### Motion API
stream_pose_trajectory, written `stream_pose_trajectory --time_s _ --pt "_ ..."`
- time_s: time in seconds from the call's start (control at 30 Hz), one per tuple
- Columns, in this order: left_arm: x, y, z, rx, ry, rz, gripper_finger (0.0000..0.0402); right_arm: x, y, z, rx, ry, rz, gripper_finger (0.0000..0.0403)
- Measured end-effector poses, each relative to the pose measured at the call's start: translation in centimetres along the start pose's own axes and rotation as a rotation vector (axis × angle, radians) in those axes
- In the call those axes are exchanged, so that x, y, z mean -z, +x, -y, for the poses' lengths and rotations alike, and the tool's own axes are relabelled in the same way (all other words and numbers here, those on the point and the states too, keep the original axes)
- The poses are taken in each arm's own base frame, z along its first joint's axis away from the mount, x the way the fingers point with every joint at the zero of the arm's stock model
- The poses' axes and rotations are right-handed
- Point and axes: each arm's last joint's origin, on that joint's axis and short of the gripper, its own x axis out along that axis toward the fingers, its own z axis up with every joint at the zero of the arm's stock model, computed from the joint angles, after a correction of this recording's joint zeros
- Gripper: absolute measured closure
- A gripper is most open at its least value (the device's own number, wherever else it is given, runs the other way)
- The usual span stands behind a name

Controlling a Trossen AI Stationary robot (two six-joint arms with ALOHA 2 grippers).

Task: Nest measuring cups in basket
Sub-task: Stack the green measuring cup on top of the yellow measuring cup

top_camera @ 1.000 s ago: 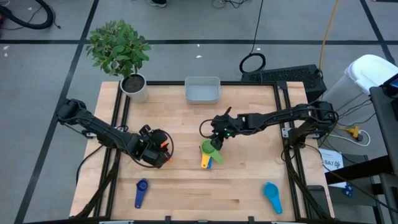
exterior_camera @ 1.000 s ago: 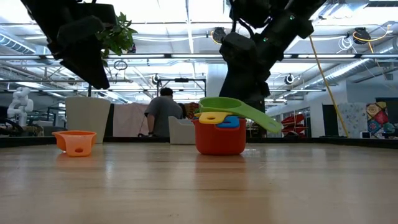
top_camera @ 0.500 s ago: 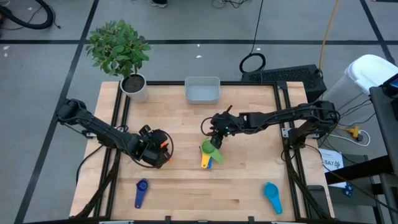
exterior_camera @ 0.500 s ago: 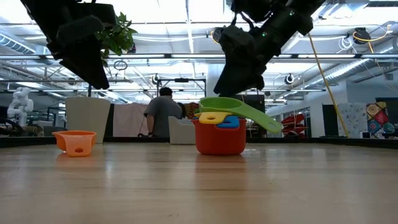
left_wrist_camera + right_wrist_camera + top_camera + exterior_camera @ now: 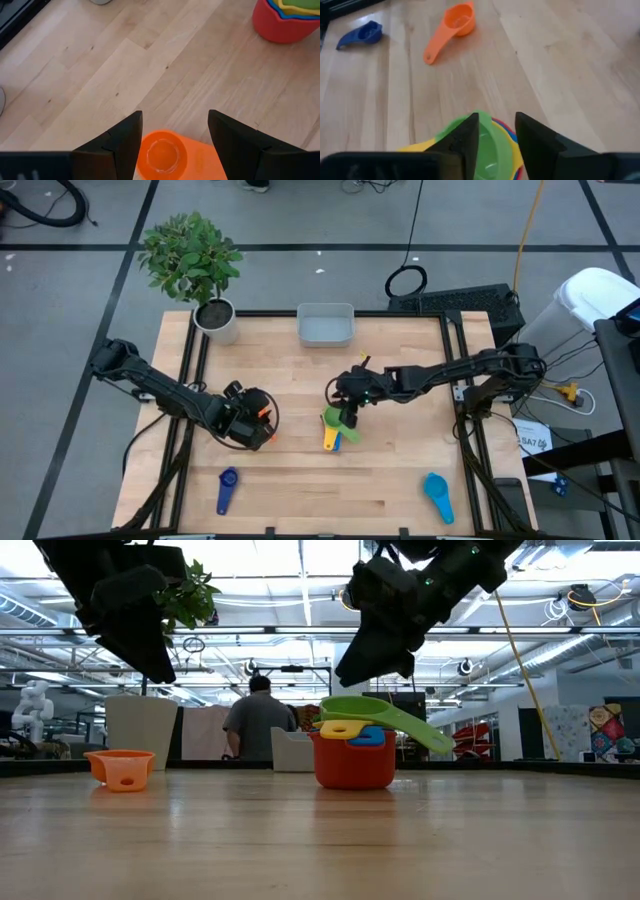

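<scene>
Two loose blue cups (image 5: pixel 227 488) (image 5: pixel 437 496) on high view.

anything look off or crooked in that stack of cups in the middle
Yes. The green cup sits tilted on top of the stack, its handle slanting down past the rim of the red cup, rather than seated level like the yellow cup and blue cup beneath it. Nothing looks spilled or damaged.
</scene>
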Motion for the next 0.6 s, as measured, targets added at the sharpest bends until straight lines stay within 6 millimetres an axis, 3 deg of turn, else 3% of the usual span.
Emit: stream_pose_trajectory --time_s 0.13,0.2,0.6 --pt "0.0 0.0 0.0 0.000 -0.001 0.000 0.0172 -0.1 0.0 -0.7 -0.013 -0.067 0.032 0.0372" --pt "0.0 0.0 0.0 0.000 -0.003 0.000 0.0172 -0.1 -0.1 -1.0 -0.037 -0.097 0.041 0.0393" --pt "0.0 0.0 0.0 0.000 -0.007 0.001 0.0172 1.8 0.4 0.1 -0.011 -0.080 -0.030 0.0403"
